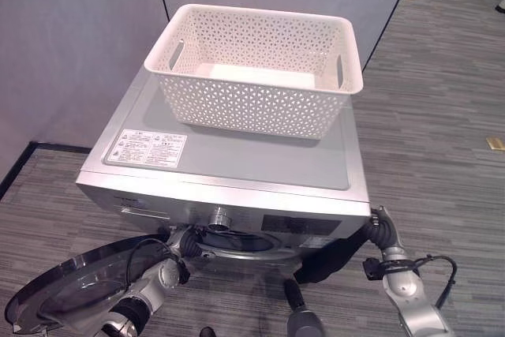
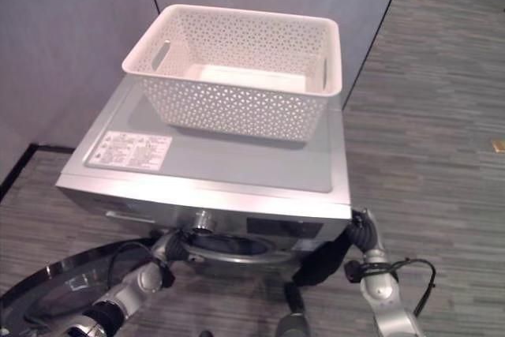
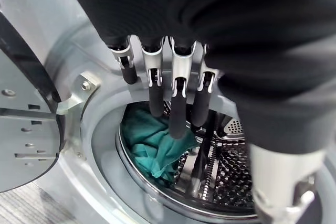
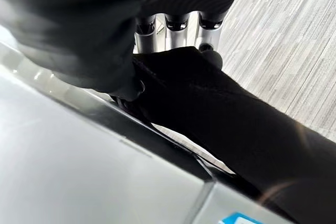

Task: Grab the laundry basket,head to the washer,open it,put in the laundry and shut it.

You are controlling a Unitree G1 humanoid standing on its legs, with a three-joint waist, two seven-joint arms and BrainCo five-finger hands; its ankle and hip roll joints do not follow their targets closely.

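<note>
Grey carpet, silver washer (image 1: 237, 163), door (image 1: 71, 282) open, empty basket (image 1: 256, 69) on top. Right hand (image 4: 176, 30) clutches black garment (image 4: 226, 114) — hangs right of drum mouth. Left hand (image 3: 168, 77) relaxed, above teal cloth (image 3: 152, 145) inside drum.

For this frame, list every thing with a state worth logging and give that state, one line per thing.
Laundry basket: upright on top of the washer, empty.
Washer: door open, drum exposed.
Washer door: swung fully open to the robot's left.
Teal cloth: lying inside the drum.
Black garment: gripped, hanging at the washer's front, not yet inside.
Left hand: open, at the drum mouth.
Right hand: shut on the black garment.
</note>
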